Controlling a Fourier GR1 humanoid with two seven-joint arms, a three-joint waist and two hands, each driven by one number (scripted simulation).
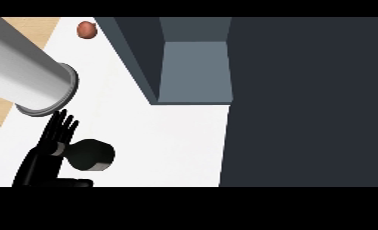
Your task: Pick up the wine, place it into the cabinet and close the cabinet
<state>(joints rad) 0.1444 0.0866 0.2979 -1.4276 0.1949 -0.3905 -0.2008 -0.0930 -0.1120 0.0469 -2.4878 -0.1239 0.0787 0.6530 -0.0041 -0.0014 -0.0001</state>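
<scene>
Left hand [50,146] is down in the lower left corner, fingers straight and apart, with the dark wine [93,155] just beside it over the white surface [170,139], well apart from the open cabinet [193,69].

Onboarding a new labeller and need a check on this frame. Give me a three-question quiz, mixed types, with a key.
1. True or false: the cabinet is open, with its grey inside showing.
2. Where is the dark wine bottle?
A) inside the cabinet
B) on the white counter, right beside the left hand
C) next to the small reddish-brown object
3. Are the left hand's fingers straight or curled?

Key: 1 true; 2 B; 3 straight, pointing up.
</scene>
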